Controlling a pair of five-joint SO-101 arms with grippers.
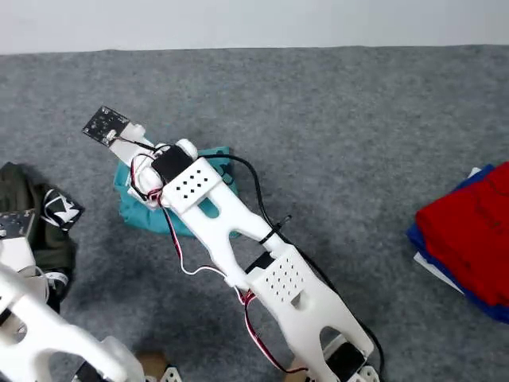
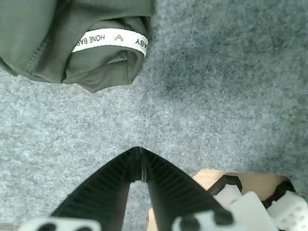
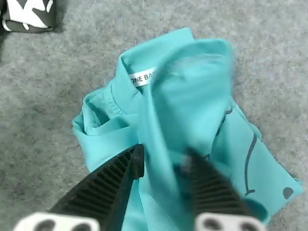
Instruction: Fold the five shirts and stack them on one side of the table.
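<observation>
Around a raised fold of the teal shirt (image 3: 192, 86), the right claw (image 3: 163, 161) has its two ribbed jaws partly open. The rest of the garment lies bunched on the grey table (image 1: 358, 119) just beyond the tips, collar label showing. The left claw (image 2: 140, 161) has its jaws together, tips meeting over bare felt. The dark green shirt (image 2: 72, 29) lies crumpled ahead of it, near but apart. At the far side of the table, well away from both, a red shirt (image 1: 473, 227) rests folded on a blue shirt (image 1: 429, 243).
</observation>
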